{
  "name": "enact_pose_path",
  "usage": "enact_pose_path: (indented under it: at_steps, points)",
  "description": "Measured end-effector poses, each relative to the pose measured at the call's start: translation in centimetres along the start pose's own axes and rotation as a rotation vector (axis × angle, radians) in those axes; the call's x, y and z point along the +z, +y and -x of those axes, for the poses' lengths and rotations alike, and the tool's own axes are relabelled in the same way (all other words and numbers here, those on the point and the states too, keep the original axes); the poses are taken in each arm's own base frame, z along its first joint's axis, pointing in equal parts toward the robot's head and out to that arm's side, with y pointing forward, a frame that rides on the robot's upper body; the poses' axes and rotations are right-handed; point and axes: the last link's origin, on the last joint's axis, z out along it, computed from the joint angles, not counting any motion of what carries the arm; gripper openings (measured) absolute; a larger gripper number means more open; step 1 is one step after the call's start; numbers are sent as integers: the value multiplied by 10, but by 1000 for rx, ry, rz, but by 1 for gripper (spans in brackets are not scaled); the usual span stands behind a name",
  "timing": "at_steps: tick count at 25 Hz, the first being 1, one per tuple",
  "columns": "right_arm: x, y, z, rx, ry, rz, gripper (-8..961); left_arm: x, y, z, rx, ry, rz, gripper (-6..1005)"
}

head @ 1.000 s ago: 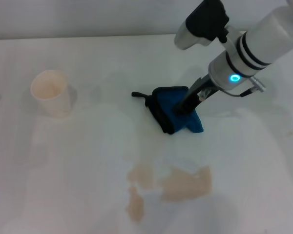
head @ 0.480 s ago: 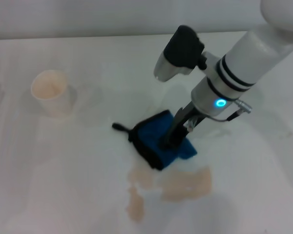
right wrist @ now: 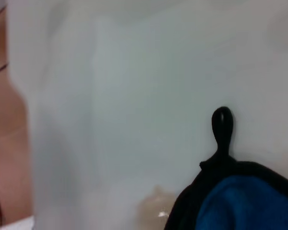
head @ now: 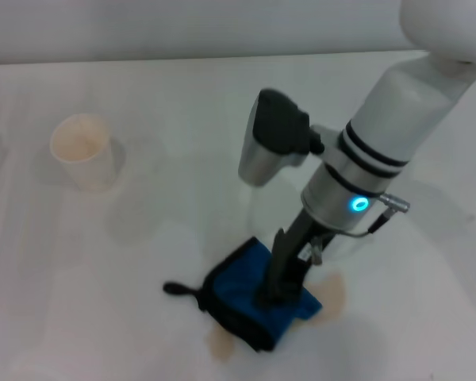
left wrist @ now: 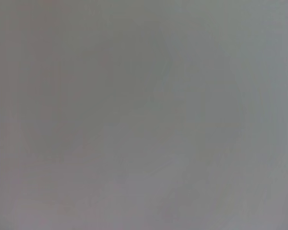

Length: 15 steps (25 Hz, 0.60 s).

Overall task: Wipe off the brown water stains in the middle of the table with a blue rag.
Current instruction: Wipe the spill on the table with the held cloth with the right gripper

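Now the right end effector pinches the blue rag, loop pointing left.

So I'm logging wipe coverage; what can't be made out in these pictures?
- Head view: most of the brown water stains lie under the blue rag, so coverage is unknown.
- Head view: right gripper fingers are buried in the rag.
- Left wrist view: featureless blur; left gripper unseen.
- Right wrist view: rag cut off by the edge.
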Motion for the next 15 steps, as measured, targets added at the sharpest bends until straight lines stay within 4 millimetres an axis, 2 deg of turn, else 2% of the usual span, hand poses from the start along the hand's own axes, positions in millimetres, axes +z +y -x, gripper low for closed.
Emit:
enact_pose_path:
  at_steps: [10,15]
  points:
    - [15,16,-7,-62,90,62,59,1,1,0,0,1,2,891]
    - [16,21,-8,-75,109,82,58,1,1,0,0,1,3,891]
